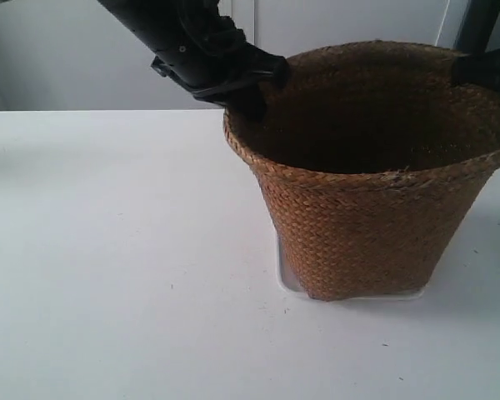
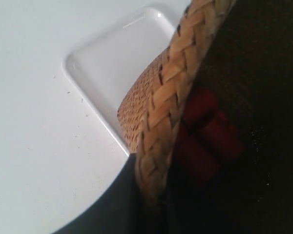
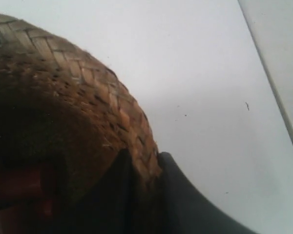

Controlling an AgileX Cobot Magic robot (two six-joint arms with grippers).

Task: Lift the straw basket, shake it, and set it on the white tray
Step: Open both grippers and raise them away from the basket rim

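The brown straw basket [image 1: 367, 225] is held with its squarish base over the white tray [image 1: 287, 279], whose rim shows at the base's left and front. The arm at the exterior view's left grips the braided rim [image 1: 252, 92]; the arm at the exterior view's right holds the opposite rim [image 1: 483, 71]. In the left wrist view my left gripper [image 2: 151, 170] is shut on the basket's rim [image 2: 171, 97], above the tray [image 2: 107, 68]. In the right wrist view my right gripper [image 3: 144, 163] is shut on the rim [image 3: 112, 102], one finger inside and one outside.
Red rounded pieces [image 2: 205, 136] lie inside the basket, also seen dimly in the right wrist view [image 3: 24, 185]. The white table [image 1: 108, 250] spreads around the tray. Its far edge [image 3: 273, 97] runs close behind the basket, with a pale wall beyond.
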